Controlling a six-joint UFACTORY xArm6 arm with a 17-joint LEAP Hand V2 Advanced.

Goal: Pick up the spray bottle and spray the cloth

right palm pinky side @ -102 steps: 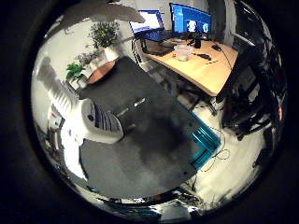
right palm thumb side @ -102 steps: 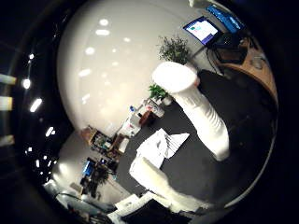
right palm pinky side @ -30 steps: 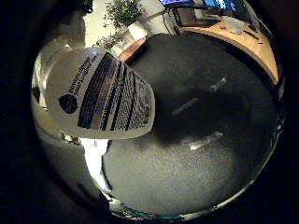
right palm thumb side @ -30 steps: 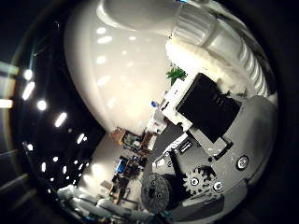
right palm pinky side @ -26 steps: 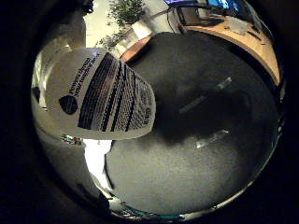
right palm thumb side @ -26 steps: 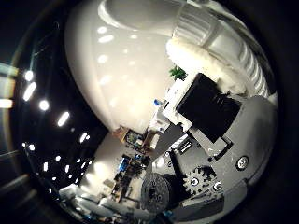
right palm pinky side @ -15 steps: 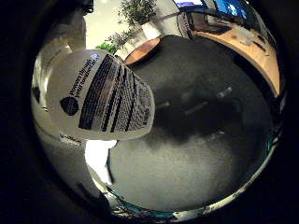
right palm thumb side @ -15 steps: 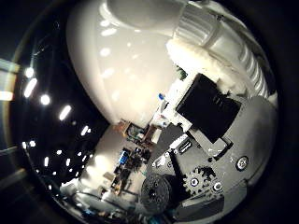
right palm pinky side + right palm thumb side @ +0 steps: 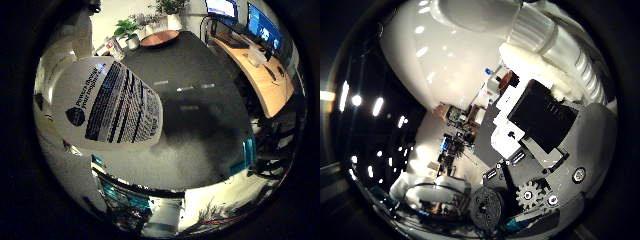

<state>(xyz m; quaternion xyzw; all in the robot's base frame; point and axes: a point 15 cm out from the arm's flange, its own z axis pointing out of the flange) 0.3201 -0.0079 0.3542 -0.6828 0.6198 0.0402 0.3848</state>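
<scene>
Little finger side palm view: spray bottle [image 9: 107, 107] seen close to palm, above dark table [image 9: 200, 80] | thumb side view: hand [image 9: 545, 150] fingers apparently curled on bottle | cloth not discernible.

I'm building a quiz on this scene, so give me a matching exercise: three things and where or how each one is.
Things:
1. spray bottle
2. black table
3. hand

States:
a. white, black and geared parts close beside the bottle's neck
b. fills much of the view, close to the palm, printed label showing
c. dark surface spread out beyond the bottle

Pairs: 1-b, 2-c, 3-a
</scene>
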